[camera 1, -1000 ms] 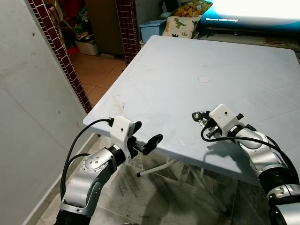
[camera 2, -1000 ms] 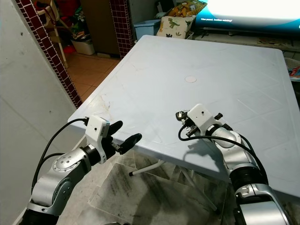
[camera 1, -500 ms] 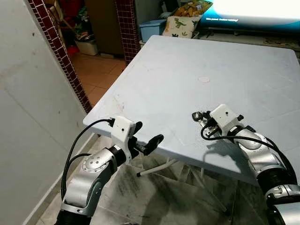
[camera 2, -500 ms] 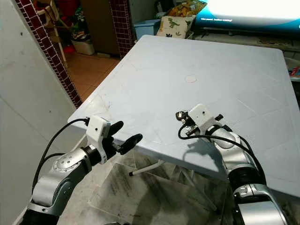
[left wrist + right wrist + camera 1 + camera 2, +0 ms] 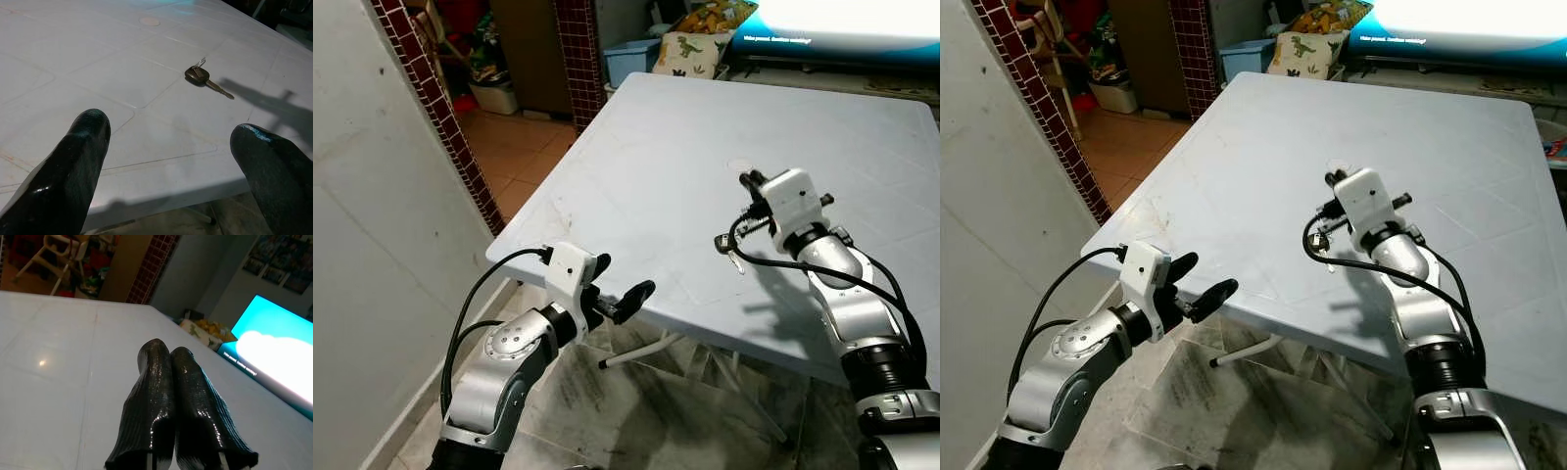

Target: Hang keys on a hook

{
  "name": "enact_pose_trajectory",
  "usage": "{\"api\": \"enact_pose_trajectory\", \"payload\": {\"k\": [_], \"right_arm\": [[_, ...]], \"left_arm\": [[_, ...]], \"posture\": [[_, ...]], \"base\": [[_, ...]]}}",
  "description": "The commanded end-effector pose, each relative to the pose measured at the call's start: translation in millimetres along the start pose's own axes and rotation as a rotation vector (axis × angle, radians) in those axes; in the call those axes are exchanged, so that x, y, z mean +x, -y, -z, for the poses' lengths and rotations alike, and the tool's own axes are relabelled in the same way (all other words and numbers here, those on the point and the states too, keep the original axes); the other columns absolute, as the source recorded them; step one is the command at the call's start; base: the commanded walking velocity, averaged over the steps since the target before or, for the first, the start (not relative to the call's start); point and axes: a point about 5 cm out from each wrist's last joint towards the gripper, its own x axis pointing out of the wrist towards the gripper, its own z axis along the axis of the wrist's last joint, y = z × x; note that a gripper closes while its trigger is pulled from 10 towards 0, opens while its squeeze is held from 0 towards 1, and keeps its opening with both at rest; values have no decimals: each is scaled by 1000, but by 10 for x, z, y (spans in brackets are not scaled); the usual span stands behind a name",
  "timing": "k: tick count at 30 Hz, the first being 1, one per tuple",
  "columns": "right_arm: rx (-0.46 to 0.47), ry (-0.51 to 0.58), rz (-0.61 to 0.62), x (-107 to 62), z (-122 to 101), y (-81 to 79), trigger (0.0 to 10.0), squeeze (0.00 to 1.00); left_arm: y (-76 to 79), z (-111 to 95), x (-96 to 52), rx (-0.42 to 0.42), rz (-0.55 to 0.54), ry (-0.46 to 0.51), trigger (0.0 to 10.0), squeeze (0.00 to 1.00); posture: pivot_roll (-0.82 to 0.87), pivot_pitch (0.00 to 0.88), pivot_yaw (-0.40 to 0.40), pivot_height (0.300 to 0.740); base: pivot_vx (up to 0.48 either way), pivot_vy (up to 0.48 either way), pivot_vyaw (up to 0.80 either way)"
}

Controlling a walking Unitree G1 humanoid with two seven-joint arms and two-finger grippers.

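Large white plastic table, round cap at centre. Beyond its far edge: dinosaur-print cushion, blue plastic bin, lit screen.

Smooth white plastic table; key with glossy dark head, metal blade.

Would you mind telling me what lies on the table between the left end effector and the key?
Nothing: in the left wrist view, only bare white tabletop runs from the open left end effector to the key.
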Motion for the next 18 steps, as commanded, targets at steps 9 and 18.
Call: {"api": "enact_pose_trajectory", "payload": {"k": [9, 18], "right_arm": [[-15, 12, -2, -6, -142, -52, 0, 0], [24, -122, -58, -119, 155, -122, 10000, 1000]], "left_arm": [[-22, -83, 29, -1, -16, 37, 10000, 0], [-20, -97, 43, -4, -14, 41, 10000, 0]], "posture": [[3, 38, 109, 740], [6, 41, 117, 740]], "base": [[0, 0, 0], [0, 0, 0]]}}
